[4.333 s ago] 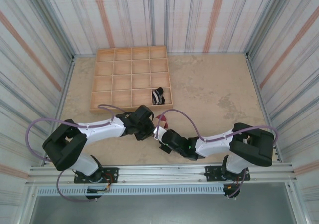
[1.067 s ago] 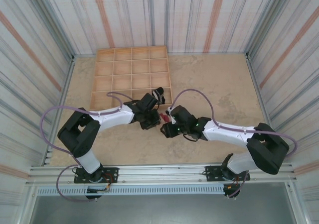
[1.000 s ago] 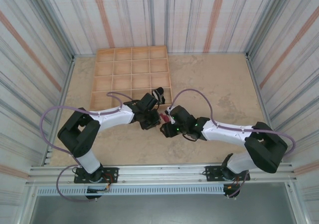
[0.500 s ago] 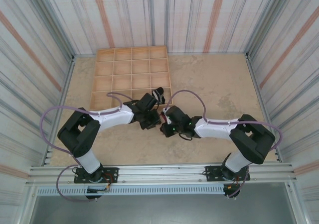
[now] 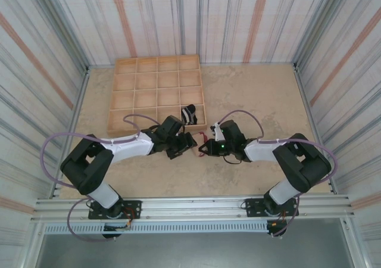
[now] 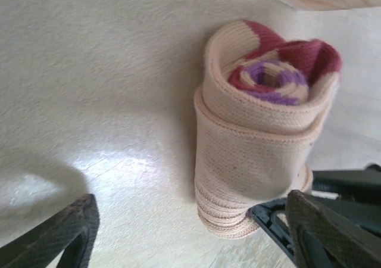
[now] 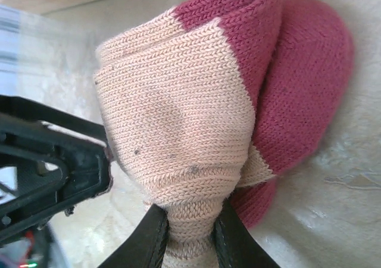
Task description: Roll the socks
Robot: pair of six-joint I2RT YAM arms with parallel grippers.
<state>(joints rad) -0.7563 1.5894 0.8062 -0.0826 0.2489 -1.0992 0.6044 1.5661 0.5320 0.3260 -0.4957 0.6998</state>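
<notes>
- Two claws met near the middle of the mottled beige worktop (image 5: 268,101): the left claw (image 5: 188,140) and the right claw (image 5: 205,147), tip to tip.
- Between them, on the worktop just off the near right corner of a pale wooden tray of square compartments (image 5: 158,58), lay a beige knitted sock with a dark red toe and purple-white stripes (image 5: 198,142).
- The beige sock (image 6: 256,155) was wound into a tight roll, and its purple and red spiral showed at the open end in the left wrist view.
- The right claw (image 7: 187,244) pinched the roll's beige end between its dark fingers (image 7: 149,241), with the red toe bulging to one side.
- The left claw (image 6: 196,238) stood spread wide, its fingers (image 6: 74,229) on either side of the roll and not gripping it.
- A black fabric sock with grey-white stripes (image 5: 189,114) sat bunched in the tray's near right corner compartment.
</notes>
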